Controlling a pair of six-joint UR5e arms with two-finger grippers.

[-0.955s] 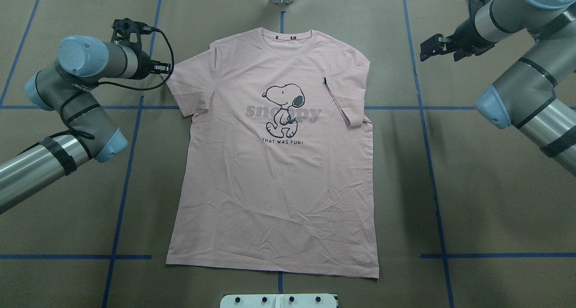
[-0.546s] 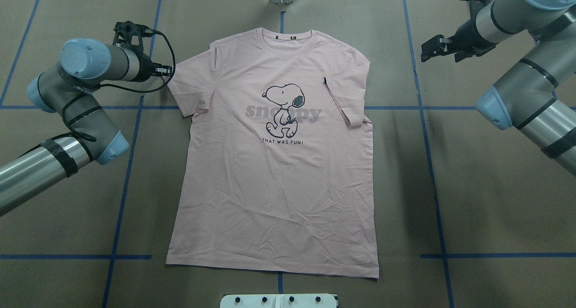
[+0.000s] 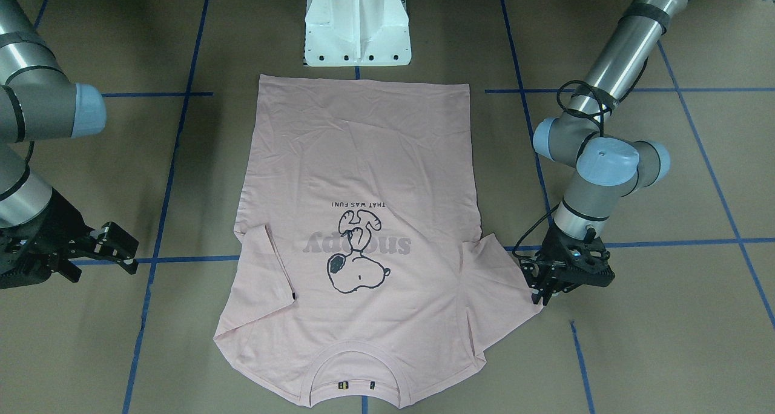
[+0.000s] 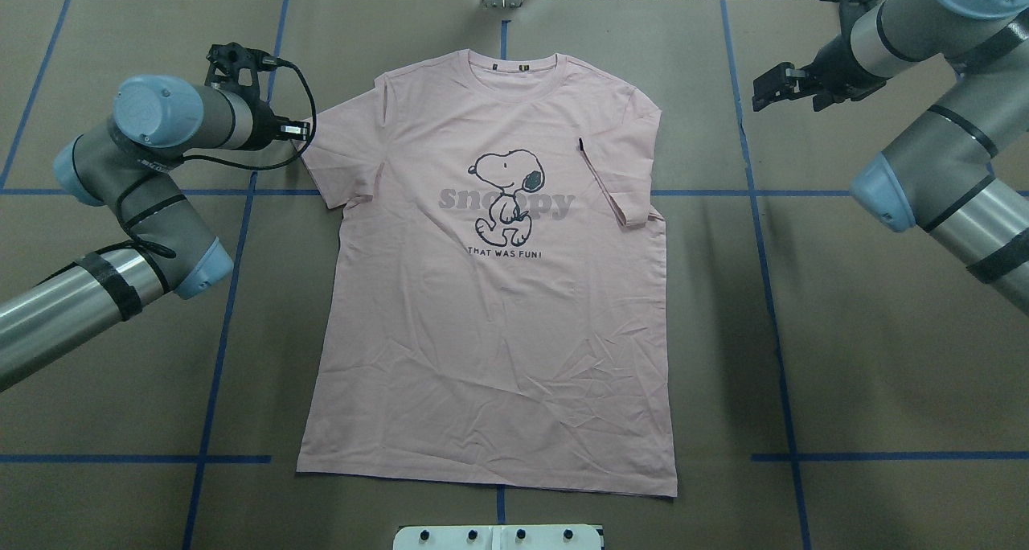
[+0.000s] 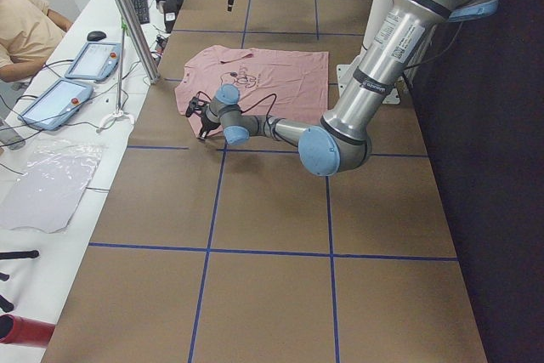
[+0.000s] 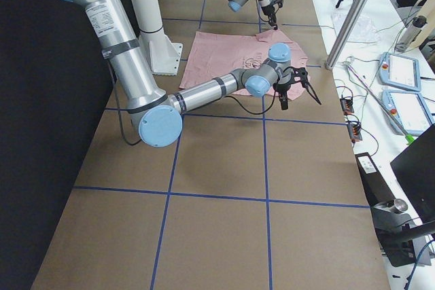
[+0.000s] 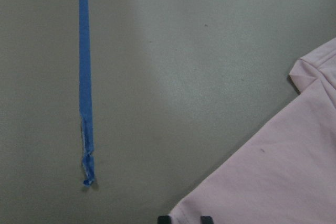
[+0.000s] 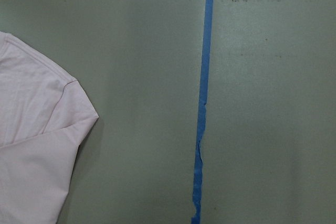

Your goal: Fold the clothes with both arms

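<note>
Table (image 4: 884, 357) papered brown, gridded with blue tape (image 4: 764, 293). Pale pink Snoopy T-shirt (image 4: 490, 333) flat at centre, print up, collar away from robot, sleeve on robot's right folded inward. Left gripper (image 4: 304, 129) low at outspread left sleeve's edge, jaws narrowly parted, cloth at tips, nothing clamped. Right gripper (image 4: 757, 93) apart from shirt, jaws spread, empty.

The T-shirt (image 4: 490, 357) is pink, its dog (image 4: 505, 196) black-outlined, the table (image 4: 868, 357) brown.
</note>
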